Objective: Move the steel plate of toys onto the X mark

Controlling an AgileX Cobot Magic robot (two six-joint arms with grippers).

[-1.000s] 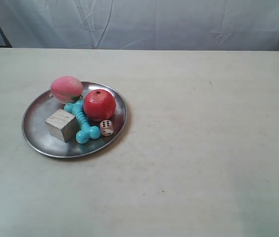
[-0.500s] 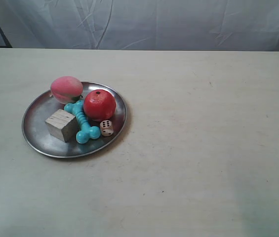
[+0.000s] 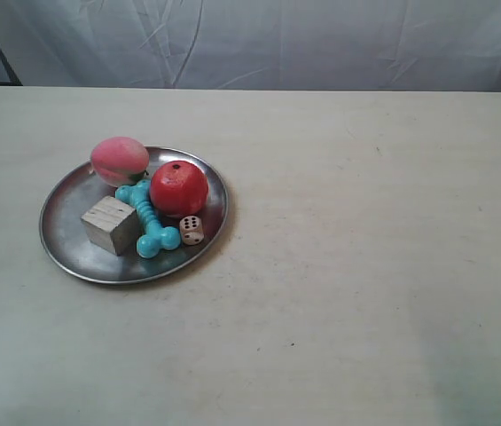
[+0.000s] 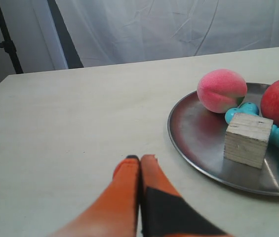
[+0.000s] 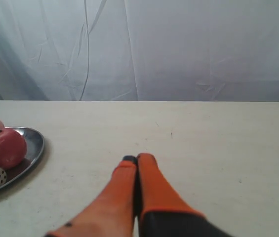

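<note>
Nothing visibly changed over the last second in the exterior view. The steel plate [image 3: 64,213] and the toys [image 3: 179,188] on it showed no shift from their spot at the frame's left middle.

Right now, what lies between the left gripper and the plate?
Nothing: only bare table separates the shut left gripper from the plate, as the left wrist view shows.

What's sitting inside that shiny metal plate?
On the steel plate: a pink peach, red apple, wooden cube, turquoise bone and white die. The plate's surface beneath them is bare.
</note>
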